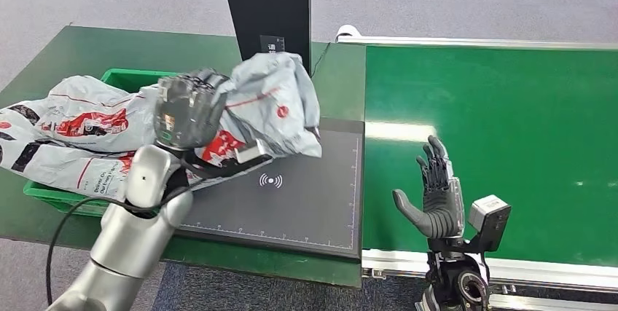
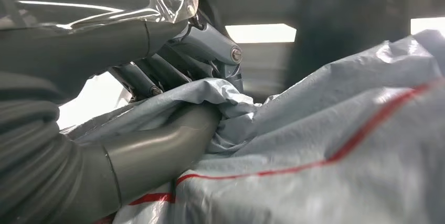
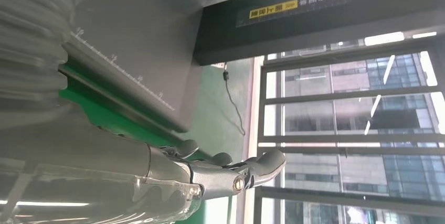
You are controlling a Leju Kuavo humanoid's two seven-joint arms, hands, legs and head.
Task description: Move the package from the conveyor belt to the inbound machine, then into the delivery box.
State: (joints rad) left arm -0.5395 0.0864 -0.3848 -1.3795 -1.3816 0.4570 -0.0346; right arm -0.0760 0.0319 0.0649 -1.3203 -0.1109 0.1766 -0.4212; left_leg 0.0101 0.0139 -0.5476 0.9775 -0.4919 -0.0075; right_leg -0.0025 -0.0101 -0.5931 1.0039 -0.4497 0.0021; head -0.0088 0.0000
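A crumpled grey package (image 1: 280, 103) with red print hangs just above the dark scanning pad of the inbound machine (image 1: 306, 194), near its back left corner. My left hand (image 1: 191, 109) grips its left edge; in the left wrist view the thumb (image 2: 157, 148) and fingers (image 2: 210, 45) pinch the grey plastic (image 2: 341, 145). My right hand (image 1: 436, 194) stands open and upright over the near edge of the green conveyor belt (image 1: 503, 121), holding nothing. In the right wrist view its fingers (image 3: 231, 174) are spread.
The green delivery box (image 1: 124, 78) sits left of the pad, heaped with other grey and red packages (image 1: 80, 132). The machine's black upright post (image 1: 268, 5) rises behind the pad. A black cable (image 1: 51, 245) loops beside my left arm.
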